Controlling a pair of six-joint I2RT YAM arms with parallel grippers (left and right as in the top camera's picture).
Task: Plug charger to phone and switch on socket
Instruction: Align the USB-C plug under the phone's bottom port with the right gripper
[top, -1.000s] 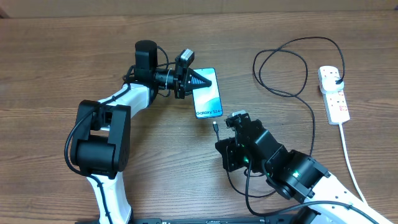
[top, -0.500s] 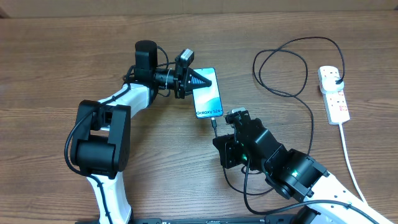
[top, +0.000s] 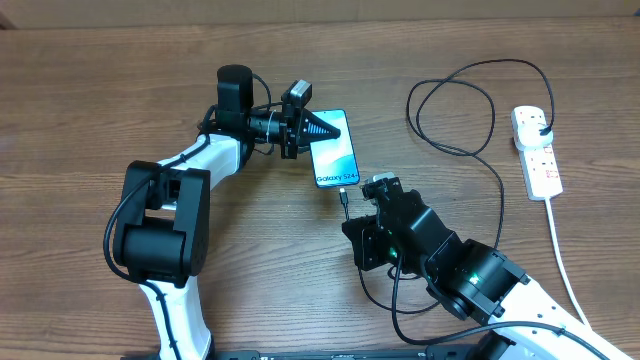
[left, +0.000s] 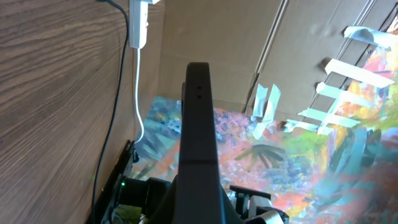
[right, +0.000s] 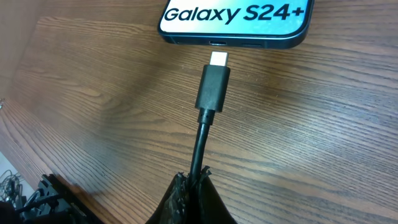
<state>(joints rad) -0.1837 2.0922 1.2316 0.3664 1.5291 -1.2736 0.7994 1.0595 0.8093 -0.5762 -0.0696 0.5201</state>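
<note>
Wood-grain table fills the overhead view, with the phone held up just toward 12 o'clock of centre and the white socket far out at 2 o'clock. The black charger loops between them, and its far plug looks seated in the socket's 12 o'clock end. The step in hand is mating the cable to the phone. The right gripper, at 5 o'clock of the phone, is clamped on the charger just behind the connector. In the right wrist view the metal tip points to 12 o'clock, close to the port in the phone's 6 o'clock edge but apart from it, and roughly lined up. The left gripper lies over the phone's 12 o'clock end. Its jaws are pinching the phone. The next move probably calls for a short, straight push toward 12 o'clock with the tip level with the slot, while the phone is braced against sliding. The socket switch looks untouched. "Galaxy S24+" reads clearly on the cyan screen; the socket's red marks are too small to read.
</note>
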